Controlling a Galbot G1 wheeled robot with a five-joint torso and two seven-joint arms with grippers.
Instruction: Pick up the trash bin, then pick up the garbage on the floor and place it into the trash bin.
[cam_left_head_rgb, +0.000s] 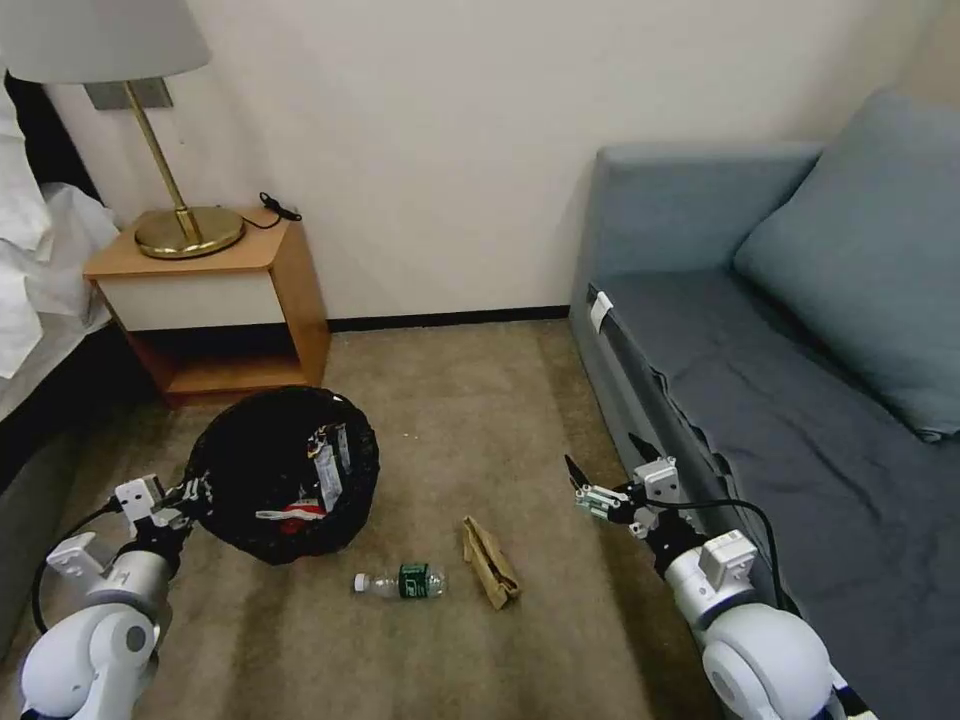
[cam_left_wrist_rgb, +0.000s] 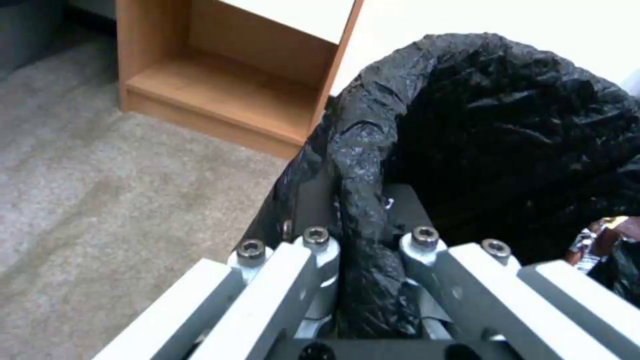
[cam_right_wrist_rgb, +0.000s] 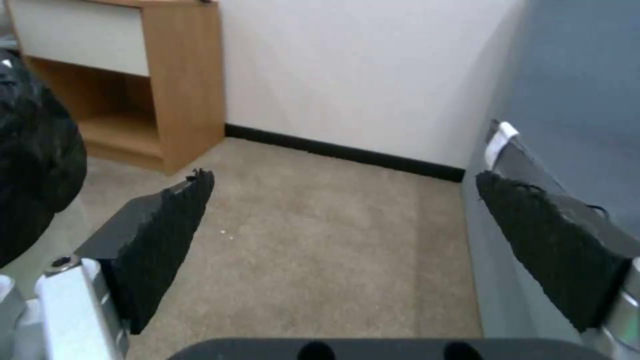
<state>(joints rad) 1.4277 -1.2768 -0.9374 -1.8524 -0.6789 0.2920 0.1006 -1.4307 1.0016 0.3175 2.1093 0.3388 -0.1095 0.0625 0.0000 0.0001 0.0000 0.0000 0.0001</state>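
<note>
The trash bin (cam_left_head_rgb: 283, 470), lined with a crinkly black bag, is tilted at the left with its mouth turned toward me. My left gripper (cam_left_head_rgb: 190, 495) is shut on its left rim, and the left wrist view shows the bin's bag rim (cam_left_wrist_rgb: 363, 165) pinched in that gripper (cam_left_wrist_rgb: 353, 210). A red-and-white wrapper (cam_left_head_rgb: 295, 515) and a silvery wrapper (cam_left_head_rgb: 330, 462) lie inside the bin. On the carpet just in front of it lie a clear bottle with a green label (cam_left_head_rgb: 400, 581) and a tan folded cardboard piece (cam_left_head_rgb: 488, 562). To their right my right gripper (cam_left_head_rgb: 600, 485) hangs open and empty above the carpet (cam_right_wrist_rgb: 353, 225).
A wooden nightstand (cam_left_head_rgb: 215, 300) with a brass lamp (cam_left_head_rgb: 185, 225) stands behind the bin. A bed edge (cam_left_head_rgb: 40, 300) is at the far left. A blue-grey sofa (cam_left_head_rgb: 780, 400) runs along the right, close beside my right arm. Open carpet (cam_left_head_rgb: 460, 400) lies between them.
</note>
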